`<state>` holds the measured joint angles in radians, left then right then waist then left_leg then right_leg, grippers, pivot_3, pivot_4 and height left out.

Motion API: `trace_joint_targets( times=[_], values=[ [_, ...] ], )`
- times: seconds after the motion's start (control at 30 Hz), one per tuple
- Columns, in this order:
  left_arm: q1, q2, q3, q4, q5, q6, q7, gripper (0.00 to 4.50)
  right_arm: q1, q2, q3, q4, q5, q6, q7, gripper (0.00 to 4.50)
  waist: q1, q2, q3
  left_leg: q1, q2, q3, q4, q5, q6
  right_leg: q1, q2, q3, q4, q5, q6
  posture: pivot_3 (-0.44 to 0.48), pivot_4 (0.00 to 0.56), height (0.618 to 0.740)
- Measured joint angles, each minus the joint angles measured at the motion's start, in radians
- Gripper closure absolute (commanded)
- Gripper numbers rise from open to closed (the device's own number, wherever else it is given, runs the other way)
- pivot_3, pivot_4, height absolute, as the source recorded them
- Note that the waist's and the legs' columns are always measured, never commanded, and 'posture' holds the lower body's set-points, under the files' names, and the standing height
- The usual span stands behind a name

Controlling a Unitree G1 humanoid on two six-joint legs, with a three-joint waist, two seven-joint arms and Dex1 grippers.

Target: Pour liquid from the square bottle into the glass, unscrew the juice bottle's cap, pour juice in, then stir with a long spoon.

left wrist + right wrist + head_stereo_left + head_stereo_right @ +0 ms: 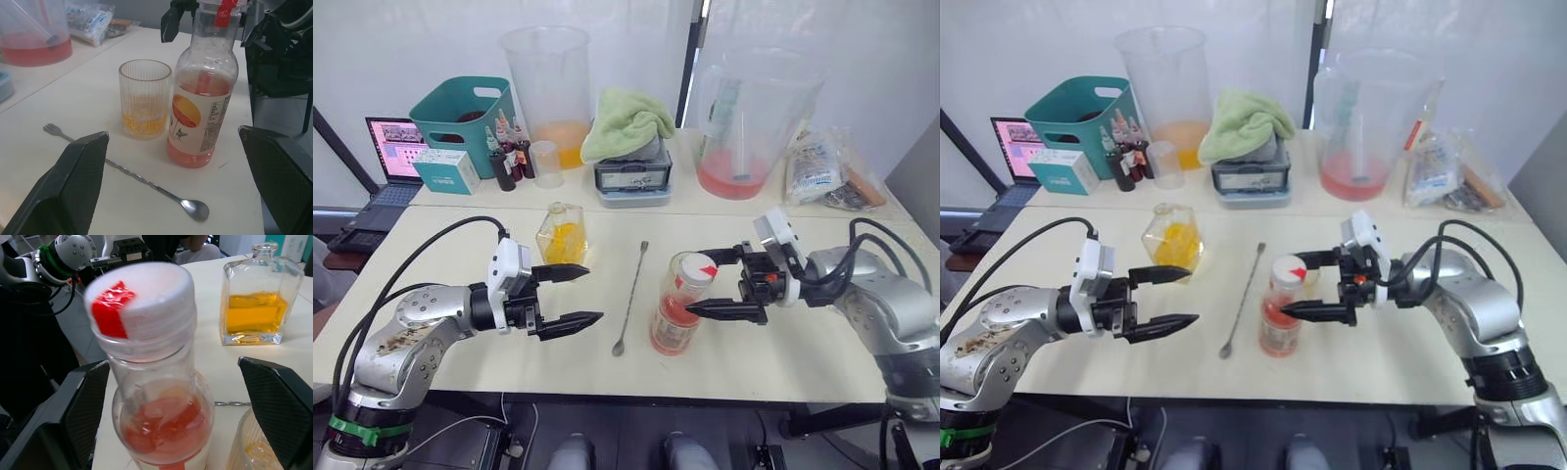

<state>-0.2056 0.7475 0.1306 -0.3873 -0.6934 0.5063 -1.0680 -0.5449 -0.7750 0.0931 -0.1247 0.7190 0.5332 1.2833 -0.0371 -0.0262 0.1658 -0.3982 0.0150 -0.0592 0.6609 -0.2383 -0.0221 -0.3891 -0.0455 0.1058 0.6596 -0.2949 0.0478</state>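
Note:
The juice bottle [677,311], with pinkish-red liquid, stands at the table's middle right, its red-and-white cap [142,301] on. My right gripper [692,284] is open, a finger on each side of the bottle's top without touching it. The glass [145,98], ribbed and holding a little yellow liquid, stands just behind the bottle, on its far side from my left gripper. The square bottle [561,233], uncapped and about half full of yellow-orange liquid, stands further left. My left gripper [592,292] hangs open and empty in front of it. The long spoon [630,297] lies flat between the two bottles.
On the rear table stand two huge clear jugs, one with orange liquid [548,88] and one with pink [749,122]. There are also a teal basket [465,110], small dark bottles [507,157], a small cup [545,163], a green cloth on a box [628,127] and packets [818,166]. A laptop [393,149] sits at far left.

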Motion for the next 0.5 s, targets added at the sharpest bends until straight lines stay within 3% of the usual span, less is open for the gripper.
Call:
trace_joint_targets(
  times=[0.17,0.23,0.5],
  values=[
    [0.015,0.007,0.008,-0.018,-0.015,0.003,0.010,0.00,-0.003,0.022,-0.007,0.004,-0.017,-0.003,0.018,2.93,0.001,0.000,0.000,0.001,0.000,-0.002,0.000,0.000,0.000,0.000,0.000,-0.001,0.003,0.000,-0.001,0.000,0.150,0.740],
    [0.017,0.007,0.008,-0.023,-0.015,0.005,0.019,0.00,0.004,0.037,-0.009,-0.001,-0.022,-0.002,0.013,3.40,0.000,0.000,0.000,0.001,0.000,-0.002,0.000,0.000,0.000,0.000,0.000,-0.003,0.003,0.001,-0.001,0.000,0.150,0.740],
    [0.007,0.005,0.002,-0.029,-0.015,0.004,0.031,0.00,0.100,0.018,-0.104,-0.184,0.059,0.094,-0.072,3.44,0.004,0.000,0.000,-0.001,0.000,-0.006,0.000,0.000,0.000,-0.001,0.000,-0.007,0.004,0.002,-0.003,0.000,0.150,0.740]
  ],
)
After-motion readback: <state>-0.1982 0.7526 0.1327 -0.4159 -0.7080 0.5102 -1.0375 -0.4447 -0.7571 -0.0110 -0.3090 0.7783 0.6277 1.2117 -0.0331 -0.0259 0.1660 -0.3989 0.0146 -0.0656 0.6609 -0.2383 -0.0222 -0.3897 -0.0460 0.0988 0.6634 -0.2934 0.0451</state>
